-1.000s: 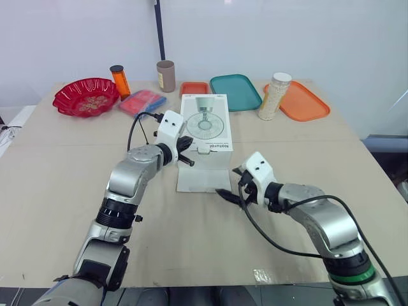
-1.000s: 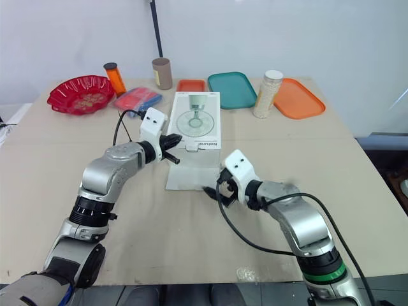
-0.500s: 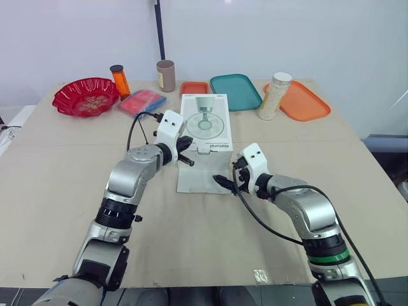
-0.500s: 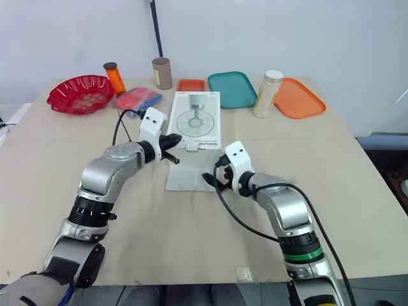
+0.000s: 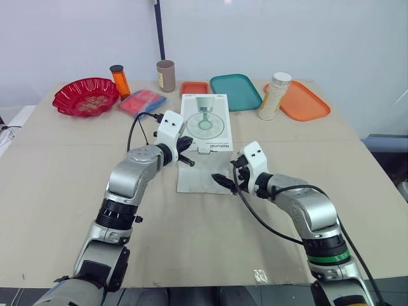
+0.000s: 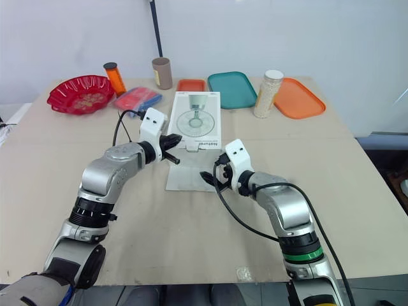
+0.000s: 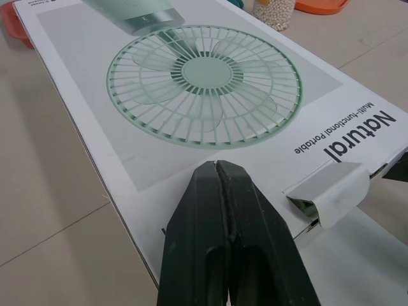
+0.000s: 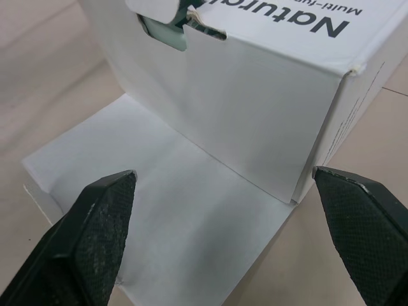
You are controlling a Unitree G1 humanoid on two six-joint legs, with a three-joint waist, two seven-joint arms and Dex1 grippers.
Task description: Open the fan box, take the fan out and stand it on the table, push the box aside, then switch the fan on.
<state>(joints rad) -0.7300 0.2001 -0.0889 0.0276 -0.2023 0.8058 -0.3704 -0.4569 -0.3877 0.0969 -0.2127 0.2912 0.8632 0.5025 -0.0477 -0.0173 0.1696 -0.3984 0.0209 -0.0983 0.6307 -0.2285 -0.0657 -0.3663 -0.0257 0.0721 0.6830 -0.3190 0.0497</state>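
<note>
fan box (image 5: 205,124) lies flat mid tabletop (image 5: 57,166), outer flap (image 5: 201,178) folded down toward the robot, inner tab tucked. left gripper (image 7: 218,167) fingers together at the box's near left corner. right gripper (image 5: 222,181) fingers apart over the flap. risk: a tug at the tab likely skids the box, since left only presses. teal tray (image 5: 235,91) and jar (image 5: 275,95) stand close behind.
</note>
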